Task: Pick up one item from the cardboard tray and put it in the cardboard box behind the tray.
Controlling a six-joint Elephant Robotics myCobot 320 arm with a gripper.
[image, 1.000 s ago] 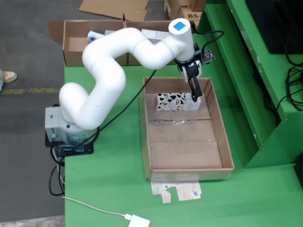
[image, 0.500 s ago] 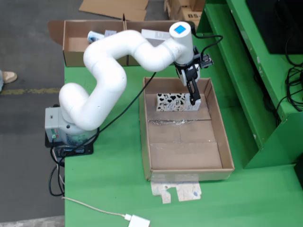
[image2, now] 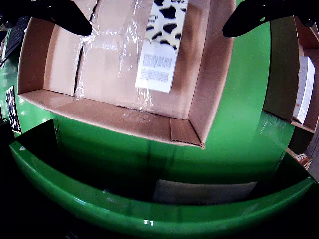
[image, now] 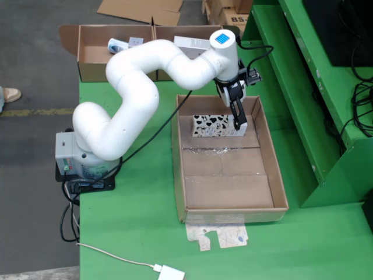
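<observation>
The cardboard tray lies on the green table, its low walls open upward, and most of its floor is bare, with clear tape glinting across the seam in the middle. The only item in it is a cow-patterned carton, lying flat against the far wall, black blotches on white. The gripper hangs over the carton's right end in the fixed view, close to the tray's far right corner, so the walls crowd it on two sides. In the gripper view the two black fingertips stand wide apart at the top corners, with the carton between them and not touched by either; a white panel of small print shows on it, too blurred to read. Behind the tray, at the table's far edge, sits the cardboard box with its flaps open, holding a few pale packages. A tall green shelf frame walls in the right side of the table. A pale, torn scrap lies just in front of the tray, and a white cable with a plug trails along the near edge.
</observation>
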